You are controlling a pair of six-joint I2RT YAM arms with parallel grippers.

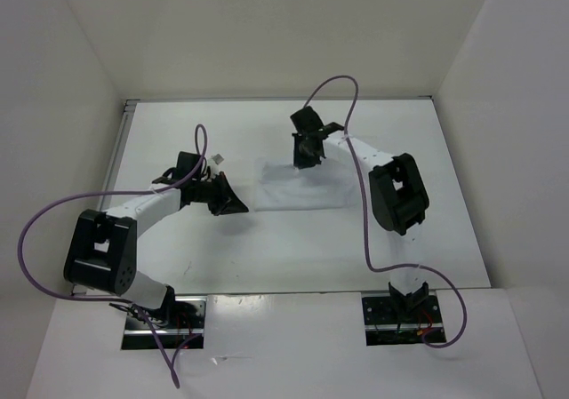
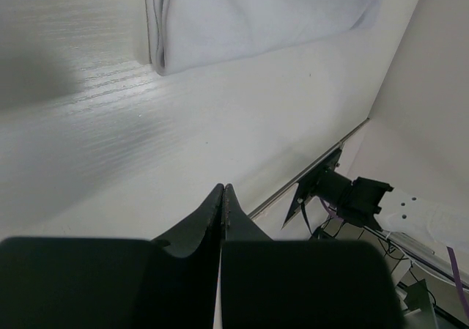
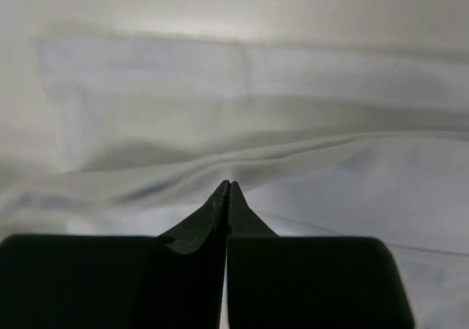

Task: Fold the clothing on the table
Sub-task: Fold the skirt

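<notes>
The clothing, a small white piece of thin soft fabric, lay flat mid-table, toward the far edge of the matte white table.

Top view: the black left gripper sat just beside the clothing's left edge, and the black right gripper stood over its far edge.

Left wrist view: jaws shut and empty, clothing apart.

Right wrist view: jaws shut over wrinkled fabric; contact could not be confirmed.

Hazard: a closed tip dragged sideways would probably bunch the thin layers and spoil the fold.
</notes>
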